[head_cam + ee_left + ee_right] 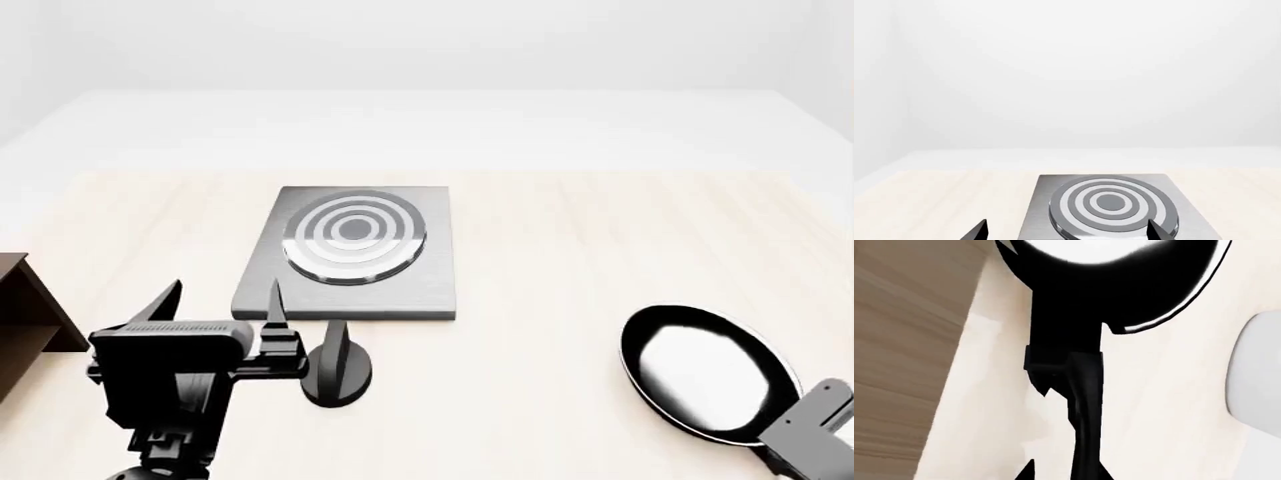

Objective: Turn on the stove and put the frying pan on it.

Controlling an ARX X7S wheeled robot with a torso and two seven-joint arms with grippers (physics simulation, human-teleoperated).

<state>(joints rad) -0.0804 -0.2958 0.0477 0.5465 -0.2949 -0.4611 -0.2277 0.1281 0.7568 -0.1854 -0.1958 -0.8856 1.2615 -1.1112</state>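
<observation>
over at the far left a brown wooden shelf (27,310) pokes in at the edge of the pale wooden counter (561,240). next comes the left claw (220,300), its two dark prongs spread wide and holding nothing, hanging just short of the near edge of the flat square grey metal stove plate with its ringed round burner (354,240). the black round knob (336,368) stands on the counter just beside that claw, toward the robot's right and a little nearer the robot, so the left arm looks by far the closer one for turning it.

further right, well apart from the plate, the small round black frying pan with a glossy inside (707,372) lies on the counter. its long black handle (1081,405) runs back toward the robot, into the right claw (814,425). the right wrist view shows the handle passing between the prongs, but i cannot tell whether they are clamped on it. from there the plate lies away to the robot's left and farther out. at the edge of that view a white rounded object (1254,380) shows, too cropped to name.
</observation>
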